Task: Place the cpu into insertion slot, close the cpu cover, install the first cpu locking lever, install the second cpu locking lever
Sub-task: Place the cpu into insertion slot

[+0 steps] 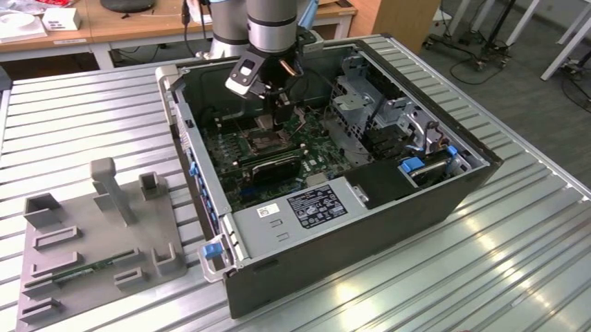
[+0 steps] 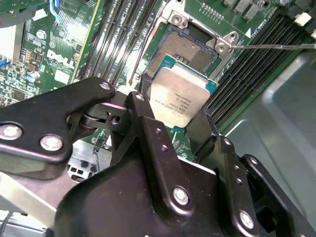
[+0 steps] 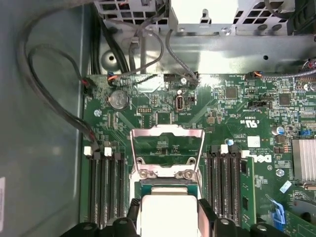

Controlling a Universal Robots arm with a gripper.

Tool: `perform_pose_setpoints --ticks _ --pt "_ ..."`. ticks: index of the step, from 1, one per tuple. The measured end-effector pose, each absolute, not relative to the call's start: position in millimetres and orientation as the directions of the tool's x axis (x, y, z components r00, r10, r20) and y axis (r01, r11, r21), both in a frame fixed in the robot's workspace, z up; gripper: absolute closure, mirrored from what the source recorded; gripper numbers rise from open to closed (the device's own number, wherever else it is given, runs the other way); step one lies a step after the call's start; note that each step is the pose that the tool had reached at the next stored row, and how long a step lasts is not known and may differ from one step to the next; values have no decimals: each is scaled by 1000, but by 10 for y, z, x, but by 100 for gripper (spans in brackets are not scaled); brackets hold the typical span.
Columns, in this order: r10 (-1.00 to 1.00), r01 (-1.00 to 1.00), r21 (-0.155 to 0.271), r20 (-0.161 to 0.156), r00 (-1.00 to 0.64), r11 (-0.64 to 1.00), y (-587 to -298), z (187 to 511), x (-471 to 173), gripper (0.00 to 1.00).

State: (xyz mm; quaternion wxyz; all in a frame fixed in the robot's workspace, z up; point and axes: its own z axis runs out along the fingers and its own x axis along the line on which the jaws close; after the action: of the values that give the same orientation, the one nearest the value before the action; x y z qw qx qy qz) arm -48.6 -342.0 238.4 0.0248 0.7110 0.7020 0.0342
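ribbed silver metal makes up the desk [image 1: 83,131], and a wooden table [image 1: 138,28] stands behind it. an open computer case [image 1: 369,228] lies on its side on the desk, toward the exterior view's right. a grey holder tray [image 1: 93,242] lies near the desk's edge at the exterior view's left, apart from the case. the arm [image 1: 268,28] reaches down into the case. its black jaws are clenched on the cpu [image 2: 180,96], one on each side of the pale square chip. the cpu hangs tilted over the insertion slot [image 2: 190,47] and does not lie flat in it. whether a corner touches the slot cannot be told. the slot is dark, with a silvery rim, on the green board [image 3: 227,108]. in the first wrist view the cpu cover [image 3: 167,132] stands flipped up off the slot, and the board shows through its window. long black memory slots [image 3: 224,182] run on both sides. a thin metal lever [image 2: 276,46] sticks out beside the slot.
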Motion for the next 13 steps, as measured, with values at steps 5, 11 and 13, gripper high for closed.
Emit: perform_pose_setpoints --ticks 5,11,13 --pt "1000 997 83 14 1 -2 -3421 2321 -520 46" --pt "1000 996 83 14 -12 11 -3421 2240 -554 46" --pt "1000 996 83 14 -12 11 -3421 2239 -554 46"
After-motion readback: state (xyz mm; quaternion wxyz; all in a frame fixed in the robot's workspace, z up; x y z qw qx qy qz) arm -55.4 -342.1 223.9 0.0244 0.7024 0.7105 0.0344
